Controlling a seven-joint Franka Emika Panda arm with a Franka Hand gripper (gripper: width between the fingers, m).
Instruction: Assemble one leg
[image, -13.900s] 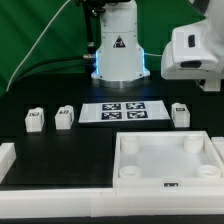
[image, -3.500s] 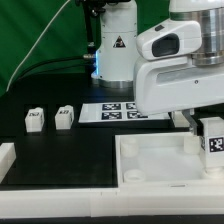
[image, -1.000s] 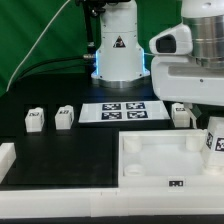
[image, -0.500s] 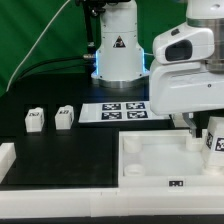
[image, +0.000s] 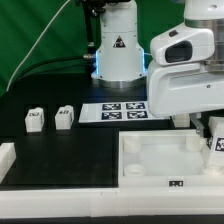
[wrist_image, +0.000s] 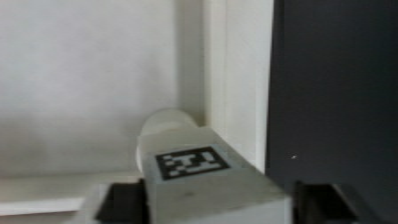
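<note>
My gripper (image: 209, 134) is closing on a leg (image: 216, 141), a small white block with a black-and-white tag. The leg is at the exterior view's right edge, over the near right corner of the large white tray-like part (image: 150, 172). In the wrist view the leg (wrist_image: 199, 170) fills the gap between the two dark fingers (wrist_image: 121, 203), tag facing the camera, with the tray's rim (wrist_image: 228, 70) beyond it. Two more legs (image: 35, 120) (image: 65, 117) stand on the black table at the left. The robot hand hides most of the table on the right.
The marker board (image: 118, 111) lies flat in the middle, in front of the robot base (image: 118, 50). A low white rail (image: 50, 187) runs along the front and left of the table. Black table (wrist_image: 338, 90) shows beside the tray's rim in the wrist view.
The hand has come slightly lower and to the exterior view's right with the leg between the open fingers. The two legs on the left and the tray have not moved.
</note>
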